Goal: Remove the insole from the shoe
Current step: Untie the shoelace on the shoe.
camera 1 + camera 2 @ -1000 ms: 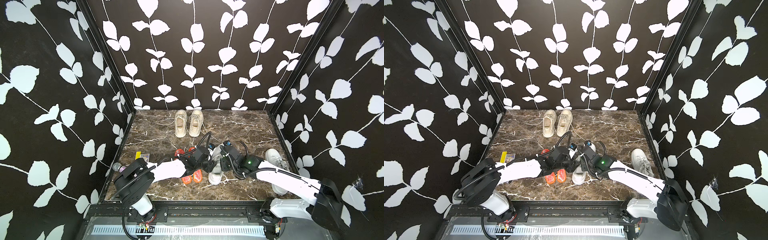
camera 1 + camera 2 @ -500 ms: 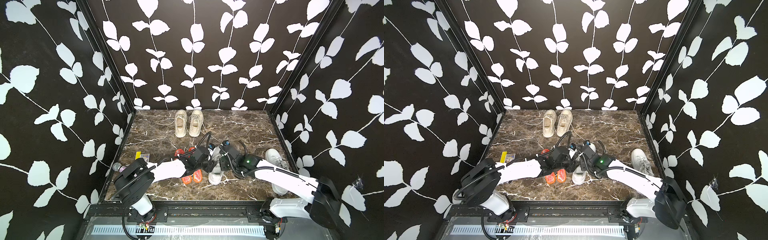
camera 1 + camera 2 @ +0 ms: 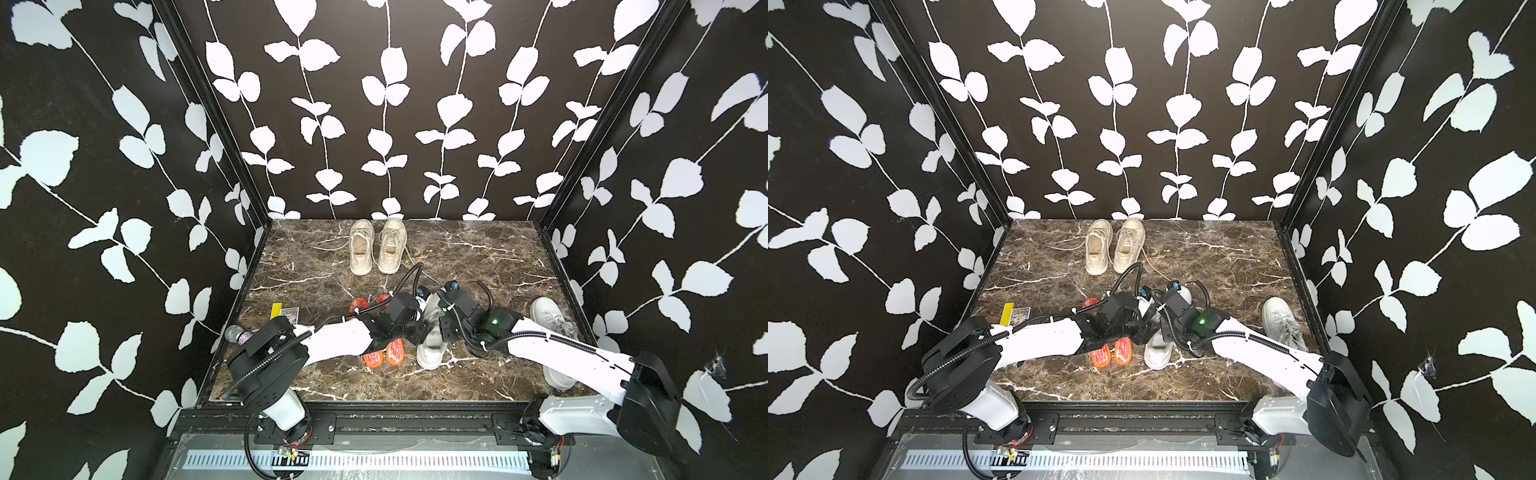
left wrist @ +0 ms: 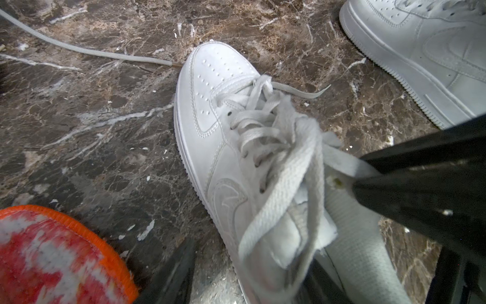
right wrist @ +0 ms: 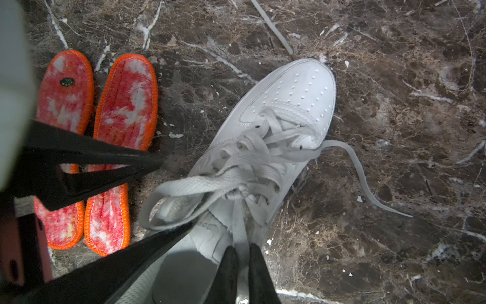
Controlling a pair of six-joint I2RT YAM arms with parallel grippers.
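Both arms reach in low and meet wrist to wrist, left arm [image 3: 332, 345] and right arm [image 3: 557, 349]. Left gripper [image 5: 177, 192] has its fingers spread roughly halfway. Right gripper [image 5: 243, 252], just beside it, is pinched tight on a lace [image 5: 239, 229]

We see 2 arms, white links w/ black housings: left arm [image 3: 332, 345] at 7 o'clock, right arm [image 3: 561, 349] at 5. Black corrugated cables [image 3: 266, 361] on both; green LED [image 3: 494, 321] on right wrist; right gripper [image 5: 242, 248] fingers black, tapered.
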